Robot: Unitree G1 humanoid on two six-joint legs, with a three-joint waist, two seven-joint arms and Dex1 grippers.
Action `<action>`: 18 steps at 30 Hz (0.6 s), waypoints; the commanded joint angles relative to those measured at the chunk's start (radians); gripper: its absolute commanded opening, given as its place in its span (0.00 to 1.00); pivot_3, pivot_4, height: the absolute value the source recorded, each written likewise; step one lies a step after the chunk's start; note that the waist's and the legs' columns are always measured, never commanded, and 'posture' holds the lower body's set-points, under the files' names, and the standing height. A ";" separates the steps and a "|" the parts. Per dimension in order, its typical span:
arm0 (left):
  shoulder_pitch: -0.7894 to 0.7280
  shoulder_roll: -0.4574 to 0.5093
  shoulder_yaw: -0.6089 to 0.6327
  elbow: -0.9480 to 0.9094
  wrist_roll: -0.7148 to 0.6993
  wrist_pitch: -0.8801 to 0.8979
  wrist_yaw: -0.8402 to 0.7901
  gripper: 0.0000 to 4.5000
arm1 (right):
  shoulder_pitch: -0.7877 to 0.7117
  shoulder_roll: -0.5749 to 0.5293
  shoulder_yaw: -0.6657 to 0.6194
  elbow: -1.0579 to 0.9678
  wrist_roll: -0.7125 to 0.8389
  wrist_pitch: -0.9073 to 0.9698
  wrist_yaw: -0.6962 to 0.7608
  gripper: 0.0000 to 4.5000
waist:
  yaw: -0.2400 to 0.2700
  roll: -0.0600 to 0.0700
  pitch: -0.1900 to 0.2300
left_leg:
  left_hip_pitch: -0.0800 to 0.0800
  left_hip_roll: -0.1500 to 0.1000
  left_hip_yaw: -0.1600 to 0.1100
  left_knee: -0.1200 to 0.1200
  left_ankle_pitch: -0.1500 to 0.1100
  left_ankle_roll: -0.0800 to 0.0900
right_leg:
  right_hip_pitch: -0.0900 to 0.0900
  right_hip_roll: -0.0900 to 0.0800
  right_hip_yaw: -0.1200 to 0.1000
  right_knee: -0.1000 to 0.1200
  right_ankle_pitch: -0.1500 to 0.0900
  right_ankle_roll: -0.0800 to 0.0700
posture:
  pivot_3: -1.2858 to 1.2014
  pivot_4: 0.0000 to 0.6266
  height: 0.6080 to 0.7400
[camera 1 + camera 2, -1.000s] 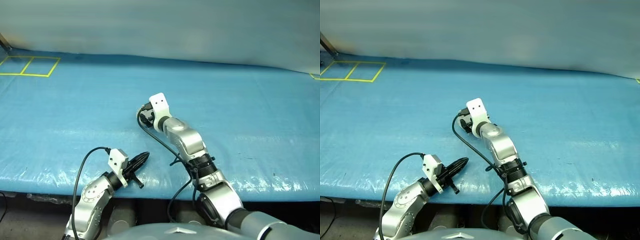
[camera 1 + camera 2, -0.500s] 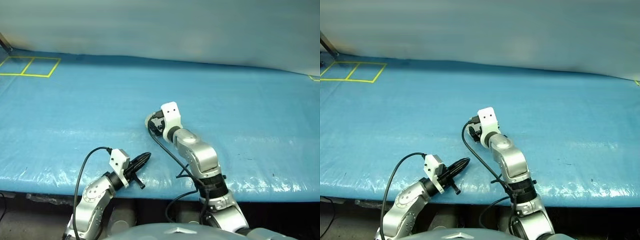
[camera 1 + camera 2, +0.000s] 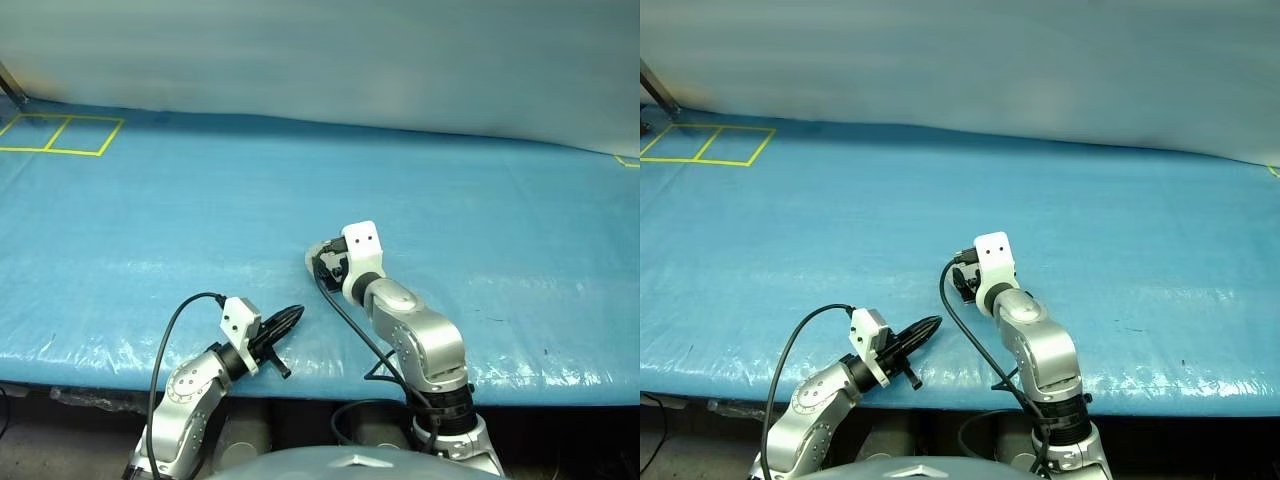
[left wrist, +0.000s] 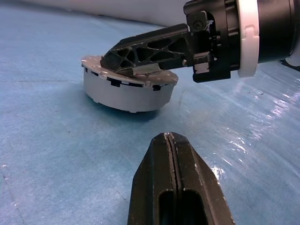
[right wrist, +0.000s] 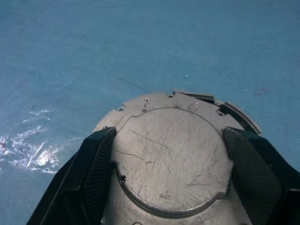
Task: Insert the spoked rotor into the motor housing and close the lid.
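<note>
My two head views look forward and down over the blue surface point(image 3: 180, 200). Each wrist view sits low and close; both share the lid point(image 5: 168, 154) on the motor housing point(image 4: 126, 89).

Wide table point(image 3: 150, 220) draped in a crinkled blue plastic sheet point(image 3: 480, 200), glossy, catching white glare along the near edge point(image 3: 90, 345). Yellow tape squares point(image 3: 58, 133) marked out at the far left corner, a short yellow strip point(image 3: 628, 158) at the far right edge. Behind, a plain pale grey-white wall or backdrop point(image 3: 320, 50) running the full width, meeting the sheet in a soft shadowed line. Below the near edge, dark floor point(image 3: 60, 440). Even, diffuse light overall.
</note>
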 commanded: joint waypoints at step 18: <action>-0.017 0.002 -0.007 -0.008 -0.004 0.015 -0.027 0.00 | -0.020 -0.180 0.059 -0.099 0.031 0.213 0.058 0.73 | 0.000 0.003 0.002 | -0.004 -0.001 0.000 -0.001 -0.003 0.004 | 0.001 0.002 -0.001 -0.009 0.003 0.001 | 0.52 0.24 1.00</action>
